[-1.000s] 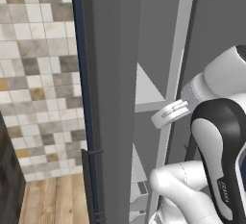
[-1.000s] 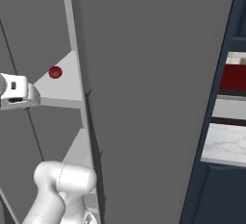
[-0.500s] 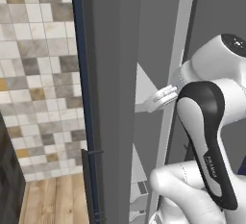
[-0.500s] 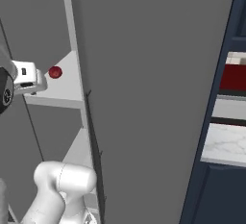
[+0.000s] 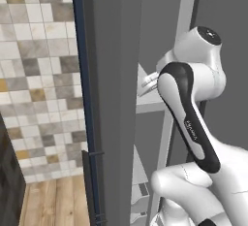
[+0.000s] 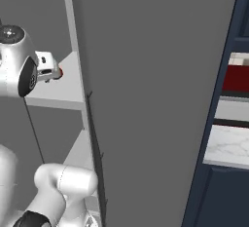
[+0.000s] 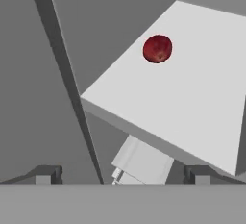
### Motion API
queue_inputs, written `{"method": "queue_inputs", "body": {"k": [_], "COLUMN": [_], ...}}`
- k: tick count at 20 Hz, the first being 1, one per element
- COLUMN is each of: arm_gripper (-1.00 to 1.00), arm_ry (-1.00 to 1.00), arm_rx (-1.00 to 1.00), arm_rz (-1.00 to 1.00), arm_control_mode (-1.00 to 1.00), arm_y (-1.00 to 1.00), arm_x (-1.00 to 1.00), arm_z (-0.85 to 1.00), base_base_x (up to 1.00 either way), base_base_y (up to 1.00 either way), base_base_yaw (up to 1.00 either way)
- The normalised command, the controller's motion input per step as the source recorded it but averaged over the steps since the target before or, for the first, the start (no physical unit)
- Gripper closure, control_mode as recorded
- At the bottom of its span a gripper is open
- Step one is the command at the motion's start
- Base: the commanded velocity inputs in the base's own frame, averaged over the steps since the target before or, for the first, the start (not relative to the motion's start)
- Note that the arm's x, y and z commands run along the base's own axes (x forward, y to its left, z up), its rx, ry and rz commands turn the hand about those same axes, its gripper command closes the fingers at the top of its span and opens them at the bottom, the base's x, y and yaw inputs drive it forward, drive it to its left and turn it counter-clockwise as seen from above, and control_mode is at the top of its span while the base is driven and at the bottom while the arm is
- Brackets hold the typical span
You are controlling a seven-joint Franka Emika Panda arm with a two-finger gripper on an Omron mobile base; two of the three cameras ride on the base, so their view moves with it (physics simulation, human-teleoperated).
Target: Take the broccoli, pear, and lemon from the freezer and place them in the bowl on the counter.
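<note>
The small dark red roundish pear lies alone on a pale grey flat shelf inside the tall grey freezer. In the hand view it sits toward one o'clock from the centre, near the shelf's far corner where two grey inner walls meet, well apart from the shelf's front edge. The two-finger gripper is released, its two dark finger tips standing wide apart at the bottom of that view with nothing between them. The pear is well clear of the tips, up at twelve to one o'clock from the gap between them. Below the shelf's front edge, at six o'clock, a paler grey drawer shows in part.

In the right base view the white arm's hand reaches in at shelf height, and a sliver of red peeks out at its three o'clock side, on the shelf. At three o'clock in this view stands a navy blue cabinet frame with a strip of white marble counter behind it.

In the left base view the arm bends into the open compartment; a beige and grey tiled wall fills nine o'clock.
</note>
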Motion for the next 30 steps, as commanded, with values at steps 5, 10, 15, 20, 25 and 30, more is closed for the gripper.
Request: {"method": "queue_inputs", "body": {"k": [5, 10, 15, 20, 25, 30], "arm_gripper": [-1.0, -1.0, -1.0, -1.0, -1.0, -1.0], "arm_ry": [0.0, 0.0, 0.0, 0.0, 0.0, 0.01], "arm_rx": [0.0, 0.0, 0.0, 0.0, 0.0, 0.0], "arm_rz": [0.01, 0.0, 0.02, 0.01, 0.01, 0.02], "arm_control_mode": [-1.0, -1.0, -1.0, -1.0, -1.0, -1.0], "arm_y": [0.17, 0.2, 0.17, 0.18, 0.03, 0.08], "arm_x": [0.73, 0.6, 0.5, 0.5, 0.42, 0.43], "arm_z": [-0.03, -0.17, -0.27, -0.25, -0.12, -0.05], "base_base_x": [0.0, 0.0, 0.0, 0.0, 0.0, 0.0], "base_base_y": [0.0, 0.0, 0.0, 0.0, 0.0, 0.0], "base_base_yaw": [0.0, 0.0, 0.0, 0.0, 0.0, 0.0]}}
